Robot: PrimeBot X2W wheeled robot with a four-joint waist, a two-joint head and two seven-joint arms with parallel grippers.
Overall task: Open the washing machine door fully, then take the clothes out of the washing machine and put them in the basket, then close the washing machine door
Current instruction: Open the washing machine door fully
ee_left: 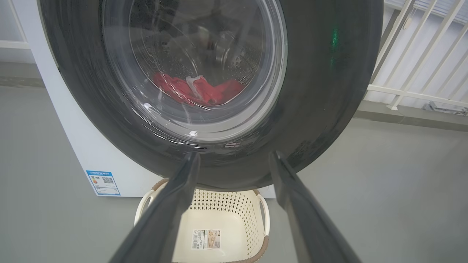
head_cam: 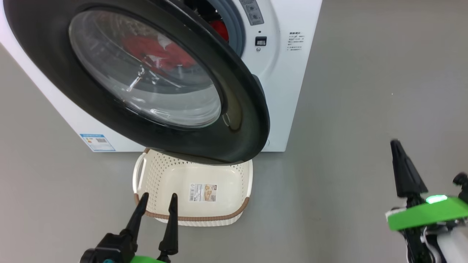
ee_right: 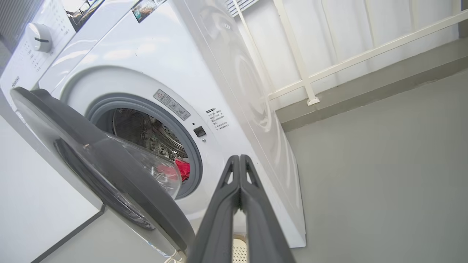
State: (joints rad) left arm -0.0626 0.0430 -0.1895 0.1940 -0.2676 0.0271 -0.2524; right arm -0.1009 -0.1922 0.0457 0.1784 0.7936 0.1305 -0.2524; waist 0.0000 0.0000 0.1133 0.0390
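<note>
Washing machine door (head_cam: 175, 106) partly open. Clothes (ee_right: 182, 168) inside washing machine (head_cam: 289, 91); 0 in basket (head_cam: 161, 171). Left hand (head_cam: 159, 197) released; right hand (head_cam: 396, 146) clenched, empty.

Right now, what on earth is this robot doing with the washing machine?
Its job is to empty the washing machine. The washing machine door stands partly open, swung out above the empty basket on the floor. The red clothes lie in the drum. The left hand is open near the basket, and the right hand is shut, off to the side; neither holds anything.
</note>
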